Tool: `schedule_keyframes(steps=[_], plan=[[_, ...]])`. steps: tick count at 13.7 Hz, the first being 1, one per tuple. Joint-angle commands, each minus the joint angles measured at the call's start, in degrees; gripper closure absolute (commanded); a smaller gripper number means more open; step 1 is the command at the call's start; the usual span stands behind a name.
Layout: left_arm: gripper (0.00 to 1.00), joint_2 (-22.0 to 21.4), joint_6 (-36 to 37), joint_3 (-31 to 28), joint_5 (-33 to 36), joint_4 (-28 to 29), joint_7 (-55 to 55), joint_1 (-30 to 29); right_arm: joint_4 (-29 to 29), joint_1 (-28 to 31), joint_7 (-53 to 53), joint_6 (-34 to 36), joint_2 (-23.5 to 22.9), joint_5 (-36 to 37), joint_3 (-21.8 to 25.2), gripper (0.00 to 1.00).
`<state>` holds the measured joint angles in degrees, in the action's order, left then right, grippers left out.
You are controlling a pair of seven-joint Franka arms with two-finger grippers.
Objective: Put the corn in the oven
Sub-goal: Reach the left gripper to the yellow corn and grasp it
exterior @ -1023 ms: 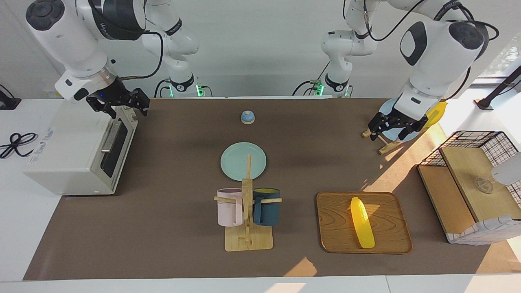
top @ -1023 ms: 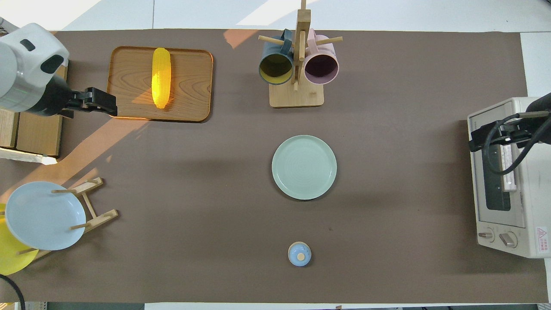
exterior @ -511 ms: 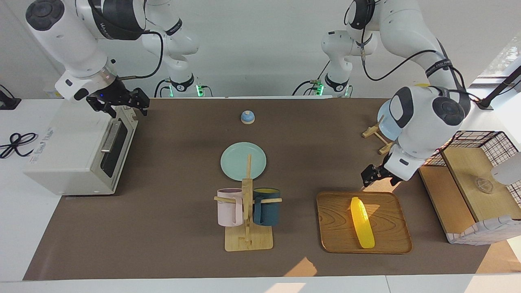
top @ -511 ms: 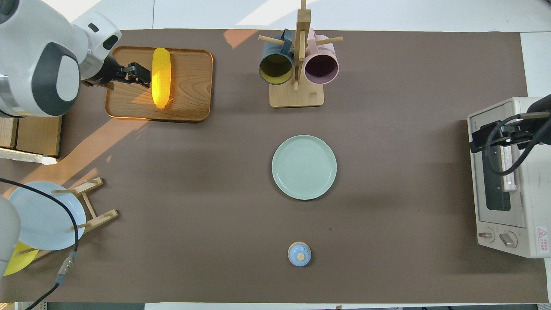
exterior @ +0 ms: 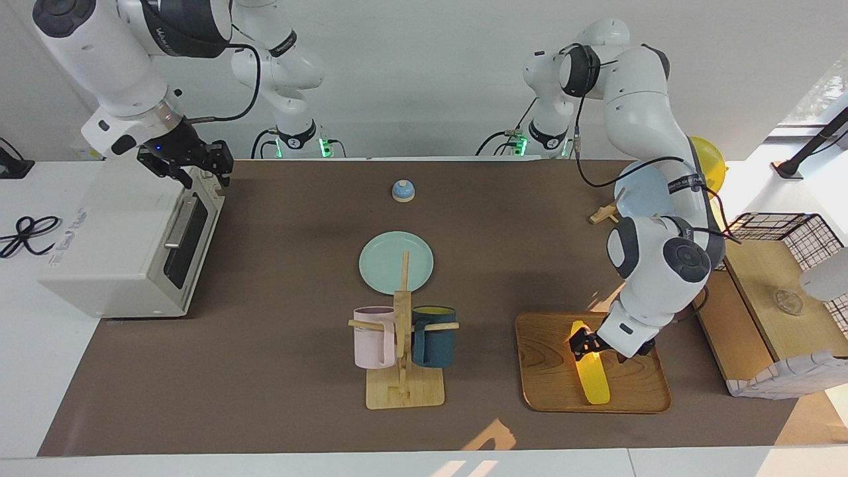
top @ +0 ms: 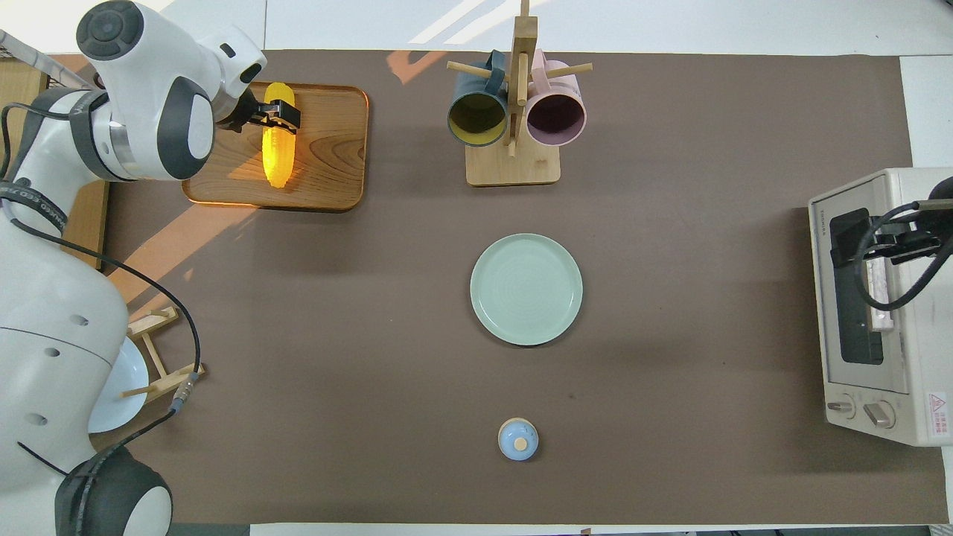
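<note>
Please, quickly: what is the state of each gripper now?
Left gripper: open, astride the bright yellow corn cob.
Right gripper: at the white toaster oven, looks open, cannot tell how far or whether it is moving.

The tray [exterior: 550, 371] is brown wood with wavy grain lines, and it looks smooth. The corn [exterior: 591, 374] on it is bright yellow, bumpy and a bit shiny, like plastic. The mug rack [exterior: 403, 371] is pale, plain wood. The round green plate [exterior: 396, 262] looks smooth and glossy. The oven [exterior: 126, 245] has a white matt shell, a dark glass door and a metal bar handle. A flat brown mat [exterior: 278, 397], dull and not shiny, covers the table.
</note>
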<state>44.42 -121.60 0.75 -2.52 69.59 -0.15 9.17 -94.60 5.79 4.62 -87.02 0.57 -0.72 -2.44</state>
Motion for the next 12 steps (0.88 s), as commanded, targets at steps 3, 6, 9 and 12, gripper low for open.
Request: schedule_keyframes(steps=[3, 6, 9, 12], plan=[[0.0, 3.13, -2.15, -0.58, 1.03, -2.71, 3.31, 0.5, -13.07, 5.18, -0.14, -11.42, 4.1, 2.03, -0.37, 1.0], [0.09, 3.13, -2.06, -0.58, 1.11, -2.62, 3.75, 0.5, -14.82, 5.98, -0.31, -14.66, 2.43, 4.41, -0.37, 1.0], [0.8, 2.86, -1.79, -0.58, 1.11, -2.27, 4.02, 0.76, -15.62, 7.82, -0.23, -16.17, 1.28, 4.93, -0.37, 1.0], [1.0, 2.16, 0.05, -0.4, -0.72, -2.27, 3.58, 0.94, -16.49, 7.92, 0.3, -17.04, 0.49, 9.32, -0.46, 1.0]])
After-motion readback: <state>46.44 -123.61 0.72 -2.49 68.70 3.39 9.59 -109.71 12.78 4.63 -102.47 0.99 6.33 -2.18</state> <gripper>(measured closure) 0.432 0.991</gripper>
